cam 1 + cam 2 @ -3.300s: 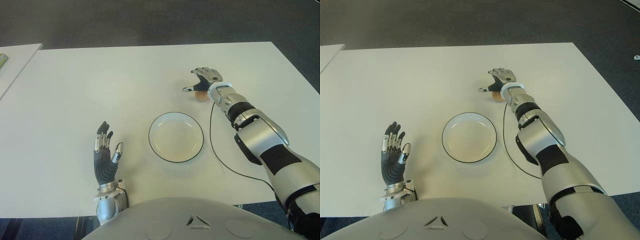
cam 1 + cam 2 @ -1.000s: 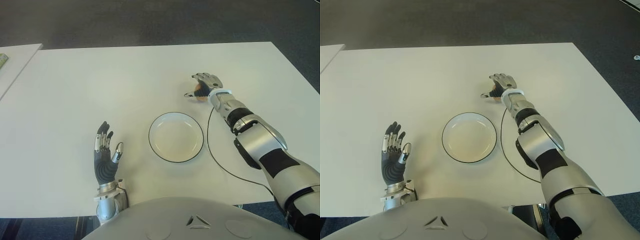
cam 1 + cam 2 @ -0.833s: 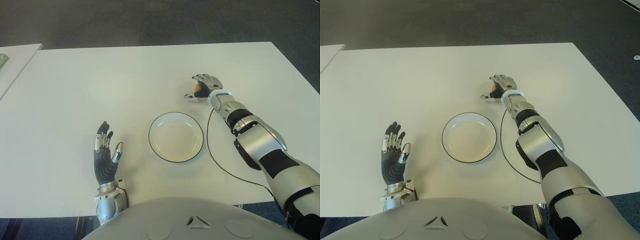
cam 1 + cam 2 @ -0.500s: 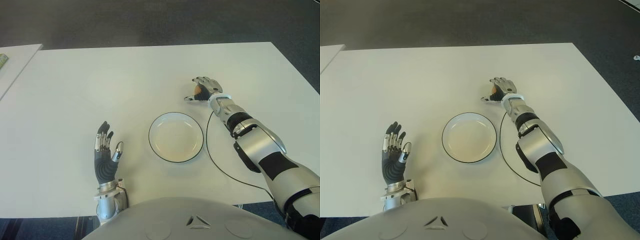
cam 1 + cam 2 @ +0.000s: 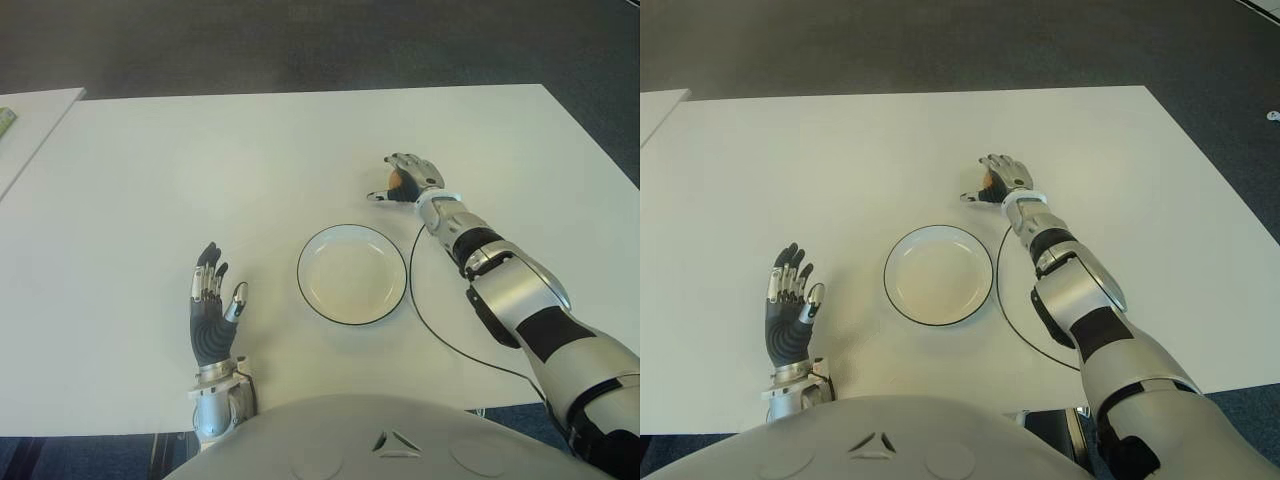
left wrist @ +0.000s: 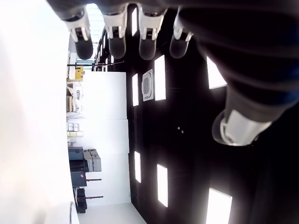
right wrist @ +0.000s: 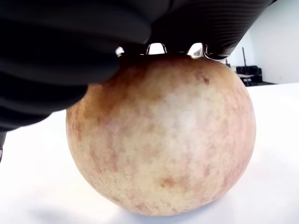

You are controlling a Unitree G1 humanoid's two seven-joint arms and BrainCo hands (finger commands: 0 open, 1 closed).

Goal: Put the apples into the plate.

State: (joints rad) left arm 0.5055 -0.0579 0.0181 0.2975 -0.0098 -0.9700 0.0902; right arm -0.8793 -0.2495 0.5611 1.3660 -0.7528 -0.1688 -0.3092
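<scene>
The right hand (image 5: 408, 180) is open beside a round yellowish apple with reddish speckles (image 7: 161, 135), black fingers (image 7: 70, 51) not yet closed on it. In the right wrist view the fruit's underside looks to meet the white tabletop (image 5: 200, 160), so it is not yet held and, as far as I can tell, not clear of the surface.

What has changed: over the last few seconds the open hand has come down beside the apple and slightly back toward the robot. It now sits just beyond the far right rim of the white round plate with a thin black edge (image 5: 352, 273), closer to it than before. The black cable (image 5: 420, 300) has bowed with the arm, curving beside the plate's right side.

Meaning for the task: the hand is in place at the apple and the grasp is still to come. The plate holds nothing yet, so no apple is delivered. Still to do: close the fingers on the apple, lift it, bring it nearer and slightly left over the rim, then release.

The left hand (image 5: 212, 312) shows left of the plate, near the robot's body, fingers straight and spread, holding nothing.
</scene>
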